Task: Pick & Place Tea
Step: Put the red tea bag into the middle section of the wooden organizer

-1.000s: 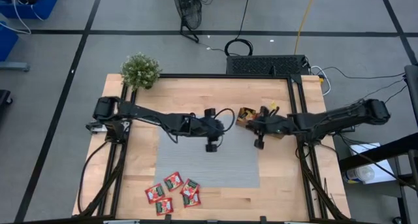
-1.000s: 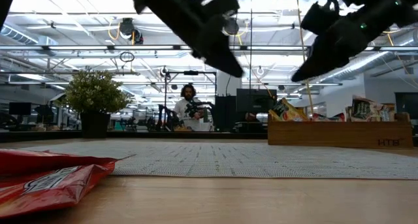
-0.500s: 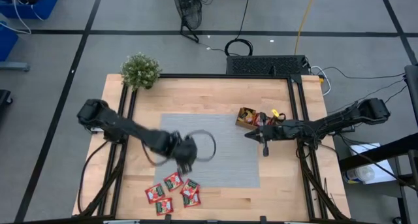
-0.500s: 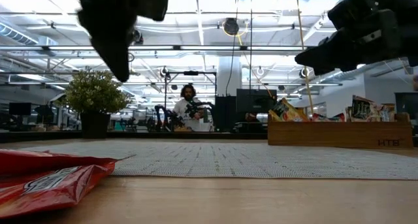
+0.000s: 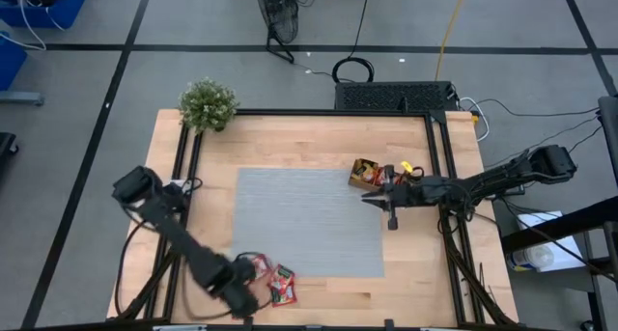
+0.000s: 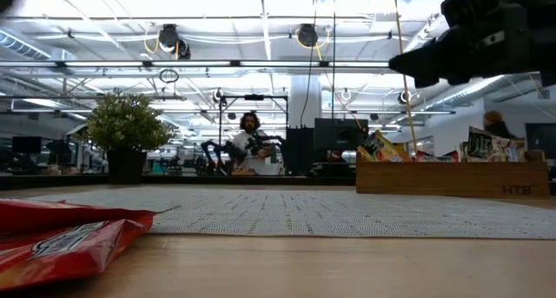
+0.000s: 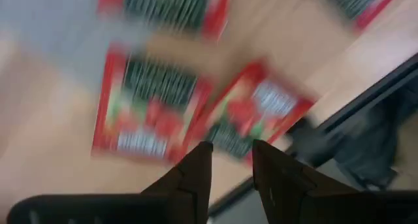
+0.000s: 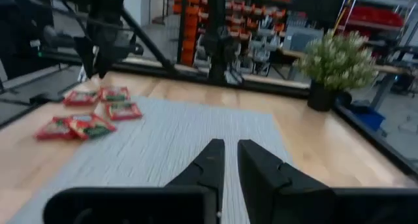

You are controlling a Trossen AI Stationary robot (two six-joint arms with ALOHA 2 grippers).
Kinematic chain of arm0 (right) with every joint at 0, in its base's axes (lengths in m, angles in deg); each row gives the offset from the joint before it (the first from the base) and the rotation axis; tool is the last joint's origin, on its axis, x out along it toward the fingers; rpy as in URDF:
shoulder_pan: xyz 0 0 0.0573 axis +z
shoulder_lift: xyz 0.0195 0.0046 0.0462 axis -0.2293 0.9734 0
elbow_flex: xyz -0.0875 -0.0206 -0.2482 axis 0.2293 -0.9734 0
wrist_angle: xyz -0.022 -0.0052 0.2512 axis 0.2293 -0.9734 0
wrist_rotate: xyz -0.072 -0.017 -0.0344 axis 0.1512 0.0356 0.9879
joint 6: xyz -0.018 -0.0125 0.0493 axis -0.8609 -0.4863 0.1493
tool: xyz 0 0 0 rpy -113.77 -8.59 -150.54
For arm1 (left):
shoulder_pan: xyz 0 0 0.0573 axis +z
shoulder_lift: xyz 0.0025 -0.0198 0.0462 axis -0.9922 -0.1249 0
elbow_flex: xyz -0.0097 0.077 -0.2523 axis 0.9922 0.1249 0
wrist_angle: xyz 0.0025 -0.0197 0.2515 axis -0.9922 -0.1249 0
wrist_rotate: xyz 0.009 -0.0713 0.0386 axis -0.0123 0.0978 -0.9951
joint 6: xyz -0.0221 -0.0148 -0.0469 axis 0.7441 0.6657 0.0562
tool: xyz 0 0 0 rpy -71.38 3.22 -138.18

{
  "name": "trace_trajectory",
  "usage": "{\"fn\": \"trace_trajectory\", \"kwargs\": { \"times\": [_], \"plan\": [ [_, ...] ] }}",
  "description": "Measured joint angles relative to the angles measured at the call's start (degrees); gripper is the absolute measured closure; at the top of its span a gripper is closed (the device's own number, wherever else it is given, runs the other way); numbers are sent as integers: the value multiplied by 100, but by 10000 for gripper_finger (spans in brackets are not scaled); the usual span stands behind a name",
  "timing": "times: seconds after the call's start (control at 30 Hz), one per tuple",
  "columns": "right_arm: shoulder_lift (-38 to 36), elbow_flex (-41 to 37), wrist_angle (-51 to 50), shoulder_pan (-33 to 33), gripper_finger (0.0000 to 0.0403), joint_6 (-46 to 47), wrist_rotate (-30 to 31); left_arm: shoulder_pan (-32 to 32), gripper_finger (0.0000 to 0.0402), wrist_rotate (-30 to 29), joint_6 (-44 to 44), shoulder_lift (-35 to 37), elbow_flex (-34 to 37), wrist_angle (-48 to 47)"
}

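Your left gripper, slightly parted and empty, hovers over overlapping red tea sachets at the table's near-left edge, so it may pinch two, while the right gripper, nearly closed, holds nothing.

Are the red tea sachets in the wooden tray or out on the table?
Out: the red tea sachets lie flat on the table, far from the wooden tray.

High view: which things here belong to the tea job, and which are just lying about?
Job:
- red tea sachets off the mat's corner
- wooden tray holding more tea
- left tool, open above the sachets
- right tool, waiting beside the tray

Lying about:
- grey mat
- potted plant
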Motion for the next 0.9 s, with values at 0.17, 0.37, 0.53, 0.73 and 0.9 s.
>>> {"fn": "trace_trajectory", "kwargs": {
  "times": [0.17, 0.37, 0.53, 0.73, 0.9],
  "plan": [
    [0, 0, 307, 0, 355, -161, 0, -734, 288, -528, 1322, -20, 0, -615],
    [-2, 2, 437, 0, 339, -257, 0, -996, 287, -1095, 1675, -20, 82, -749],
    [-2, 2, 468, 0, 330, -278, 0, -934, 246, -971, 1670, -20, 455, -452],
    [-2, 2, 401, 0, 328, -277, 7, -935, 146, -595, 1234, -20, 964, 136],
    [-2, 2, 377, 0, 327, -318, 11, -930, 94, -728, 614, 3, 1149, 744]
  ]
}}
